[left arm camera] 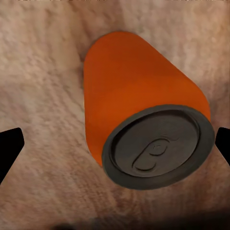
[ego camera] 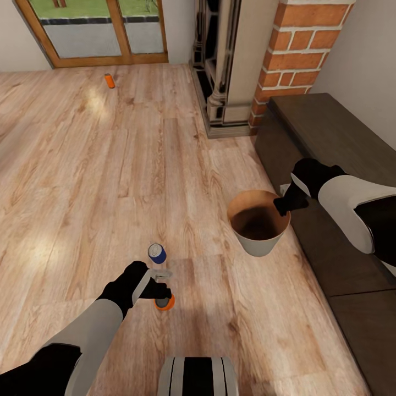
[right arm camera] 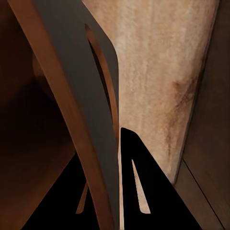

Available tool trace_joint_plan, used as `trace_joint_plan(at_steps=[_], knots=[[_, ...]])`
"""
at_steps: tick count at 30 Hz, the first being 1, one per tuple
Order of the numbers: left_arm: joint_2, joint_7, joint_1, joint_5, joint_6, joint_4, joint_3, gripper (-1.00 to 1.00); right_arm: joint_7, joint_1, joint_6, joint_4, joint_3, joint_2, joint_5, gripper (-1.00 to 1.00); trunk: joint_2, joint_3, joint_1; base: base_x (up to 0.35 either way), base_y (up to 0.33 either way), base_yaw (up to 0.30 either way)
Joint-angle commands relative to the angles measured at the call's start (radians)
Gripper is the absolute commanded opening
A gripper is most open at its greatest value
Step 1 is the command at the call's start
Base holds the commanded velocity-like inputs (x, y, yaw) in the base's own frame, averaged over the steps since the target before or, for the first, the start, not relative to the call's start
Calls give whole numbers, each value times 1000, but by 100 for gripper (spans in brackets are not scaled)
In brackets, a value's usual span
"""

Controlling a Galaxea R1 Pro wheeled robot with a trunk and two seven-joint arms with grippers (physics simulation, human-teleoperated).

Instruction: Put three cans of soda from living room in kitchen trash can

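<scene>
So the left hand (ego camera: 160, 287) is down low over the wood floor (ego camera: 82, 181), fingers spread wide on either side of an orange soda can (ego camera: 164, 302) that's standing upright under it; from the left wrist view the can (left arm camera: 143, 129) sits in the gap with neither dark fingertip (left arm camera: 9, 148) touching it, so nothing's gripped. A second can (ego camera: 157, 253), blue band showing, stands just beyond that hand on the floor. The third can (ego camera: 110, 81) is standing way off near the wood-framed glass doors (ego camera: 93, 33). The right hand (ego camera: 283, 206) is pinched on the rim of the trash can (ego camera: 258, 242), one finger (right arm camera: 139, 182) outside the wall and one inside, closed tight on it. The bin is held up off the floor right beside the dark low cabinet (ego camera: 330, 165), with the brick fireplace (ego camera: 291, 49) further back
</scene>
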Motion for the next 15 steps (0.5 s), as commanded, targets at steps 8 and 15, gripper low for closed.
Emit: trace_joint_plan(at_steps=[8, 15], knots=[[-2, 0, 0, 1, -1, 0, 0, 100, 5, 0, 2, 0, -5, 0, -10, -100, 0, 0, 0, 0, 0, 0], [-3, 0, 0, 1, -2, 1, -1, 100, 5, 1, 2, 0, -3, 0, -10, -100, -1, -23, 3, 0, 0, 0]])
